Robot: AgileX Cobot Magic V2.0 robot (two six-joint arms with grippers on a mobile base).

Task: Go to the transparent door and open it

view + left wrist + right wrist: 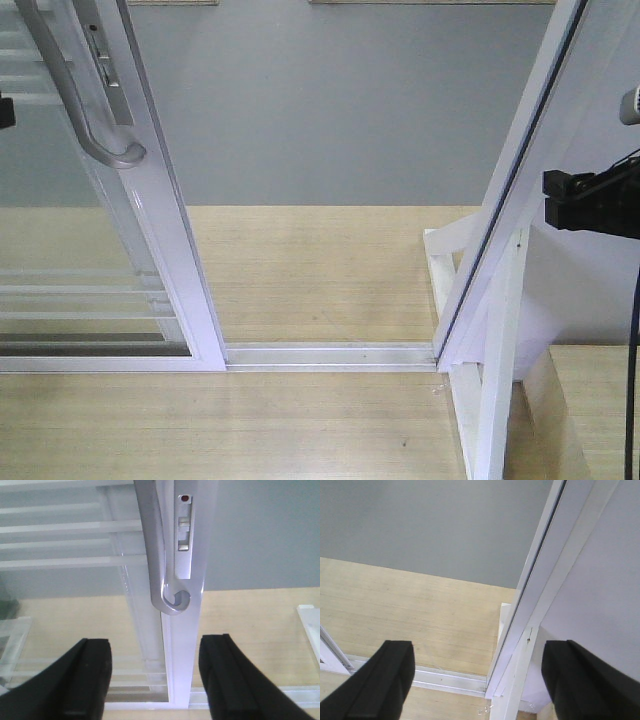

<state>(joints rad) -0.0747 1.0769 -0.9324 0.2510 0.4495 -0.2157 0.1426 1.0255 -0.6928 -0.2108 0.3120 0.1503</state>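
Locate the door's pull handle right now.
The curved grey pull handle sits upper left in the front view, on the sliding door's stile; in the left wrist view it's above the open left gripper.

You see pale wood floor (330, 280) on both sides of a white floor track (330, 355). Grey wall (330, 100) beyond. At right, a white door frame (500, 210) leans across the view, with a white post (495, 400) below it, touching the track's end.

One clear-glass sliding door in a white frame (165, 250) is seen at nine o'clock, one curved grey pull handle (70, 90), and two black grippers, left (155, 680) and right (477, 682).
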